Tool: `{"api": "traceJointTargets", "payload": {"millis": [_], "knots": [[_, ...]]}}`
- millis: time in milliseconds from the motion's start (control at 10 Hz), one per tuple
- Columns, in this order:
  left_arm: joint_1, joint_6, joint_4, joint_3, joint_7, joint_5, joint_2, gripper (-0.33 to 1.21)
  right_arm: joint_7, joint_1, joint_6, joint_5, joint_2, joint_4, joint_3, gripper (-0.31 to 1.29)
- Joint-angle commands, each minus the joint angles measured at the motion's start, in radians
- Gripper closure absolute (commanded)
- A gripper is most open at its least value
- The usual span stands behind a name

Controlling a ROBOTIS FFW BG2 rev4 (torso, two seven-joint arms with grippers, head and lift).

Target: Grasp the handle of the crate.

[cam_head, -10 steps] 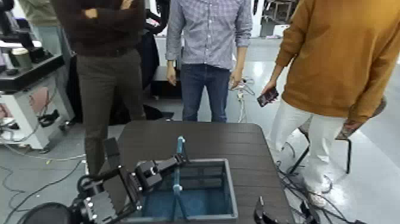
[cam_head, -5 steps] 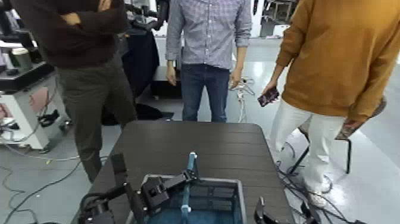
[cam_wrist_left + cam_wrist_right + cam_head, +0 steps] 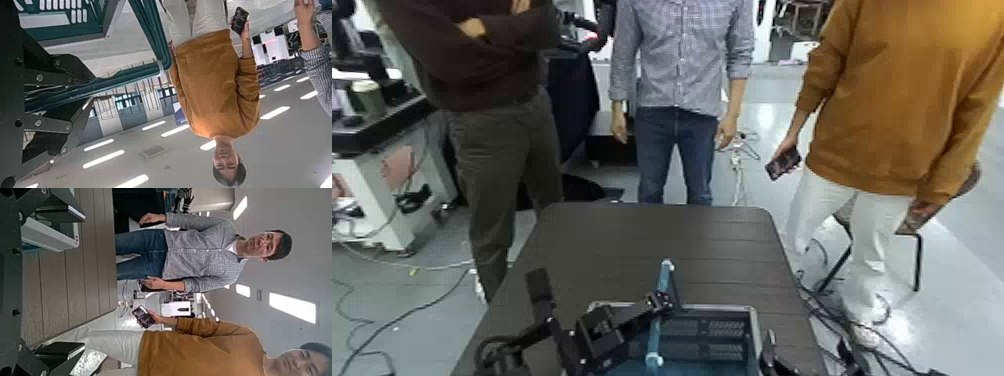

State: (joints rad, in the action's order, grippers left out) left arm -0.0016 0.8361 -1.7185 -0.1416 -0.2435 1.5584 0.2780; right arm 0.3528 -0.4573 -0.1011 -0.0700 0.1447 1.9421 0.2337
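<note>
One slip is our worry: our left end effector (image 3: 654, 303) clamps the thin teal-blue plastic handle (image 3: 658, 312) upright over the dark blue slotted crate (image 3: 732, 330) at the dark counter's (image 3: 632, 240) near edge; off-centre, it could twist loose.

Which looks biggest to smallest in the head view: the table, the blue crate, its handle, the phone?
1. table
2. crate, partly cut off by the picture's edge
3. handle
4. phone, though it is farther away, so its true size is unsure
</note>
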Motion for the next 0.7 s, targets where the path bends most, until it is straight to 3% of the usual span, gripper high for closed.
{"api": "traceJointTargets", "payload": {"millis": [100,700], "knots": [[0.003,0.0,0.003,0.001,-0.005,0.002,-0.006,1.2,0.0,0.002,0.003,0.003,-0.001,0.001,0.002,0.15],[0.002,-0.002,0.008,-0.006,-0.011,0.003,-0.01,1.2,-0.009,0.012,0.04,0.001,0.001,0.006,0.002,0.15]]}}
